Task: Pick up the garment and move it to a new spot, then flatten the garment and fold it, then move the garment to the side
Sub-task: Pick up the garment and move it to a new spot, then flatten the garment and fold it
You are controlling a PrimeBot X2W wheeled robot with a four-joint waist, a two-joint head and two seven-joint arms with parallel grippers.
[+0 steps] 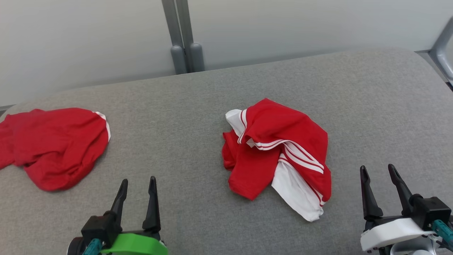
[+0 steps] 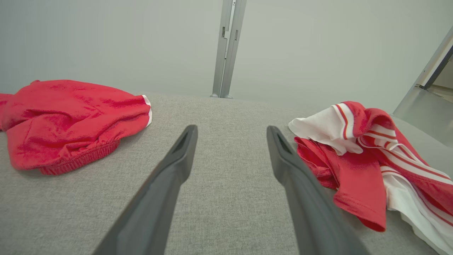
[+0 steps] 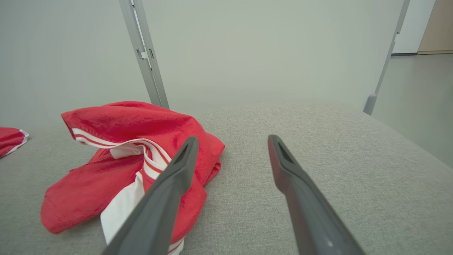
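Garment [image 1: 279,156] (red with white stripes, crumpled) lies in the middle of your grey cushion [image 1: 198,106]. A plain red garment [image 1: 56,145] sits at its left edge. Your left gripper [image 1: 138,180] and right gripper [image 1: 377,167] hover over the near edge, both with jaws spread wide, grasping nothing and clear of the cloth.

Red-and-white striped garment [image 1: 283,131], crumpled in a loose heap, lying mid-way across the grey padded surface [image 1: 371,106]
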